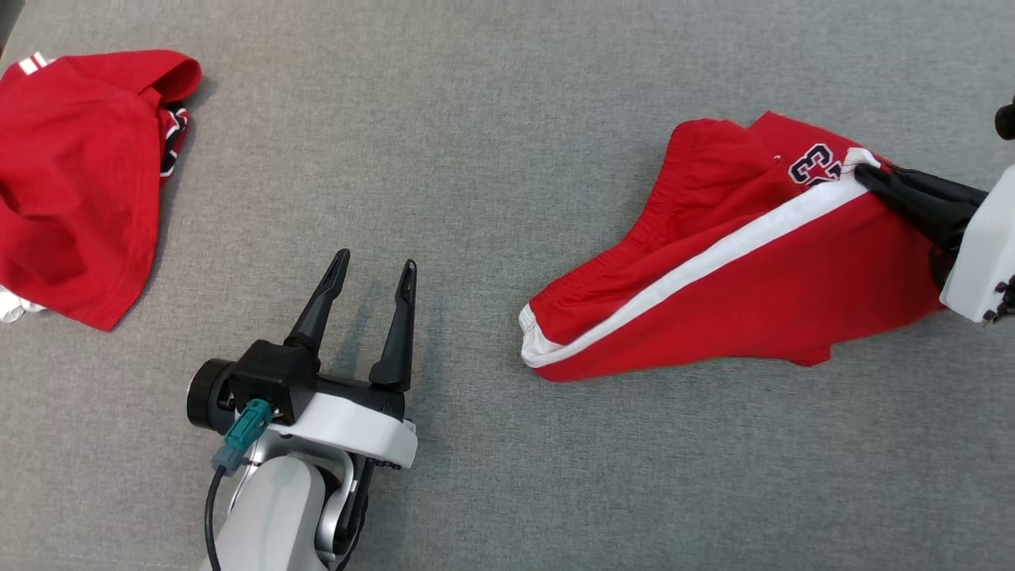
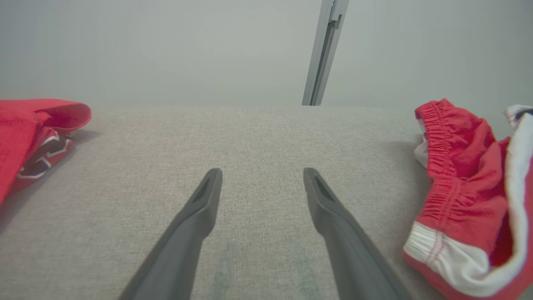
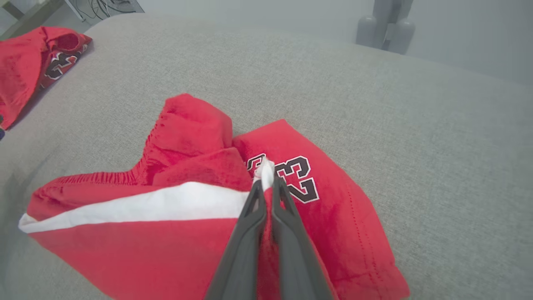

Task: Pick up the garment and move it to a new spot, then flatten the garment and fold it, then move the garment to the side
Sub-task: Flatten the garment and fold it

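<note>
Far left: crumpled red cloth (image 1: 79, 182), soft knit, lying well apart. Next, the left gripper (image 1: 377, 259): long tapered fingers spread wide, holding nothing, above the grey woven surface (image 1: 507, 95). Right of centre: the garment (image 1: 737, 293), red shorts with a white side stripe, gathered elastic waistband and stitched 23, rumpled on the surface. Far right, the right gripper (image 1: 860, 173): fingers pinched tight on the stripe's end beside the number.

Two red garments (image 1: 714, 262) (image 1: 71, 182), seemingly; two pincers (image 1: 377, 259) (image 1: 860, 173)
</note>
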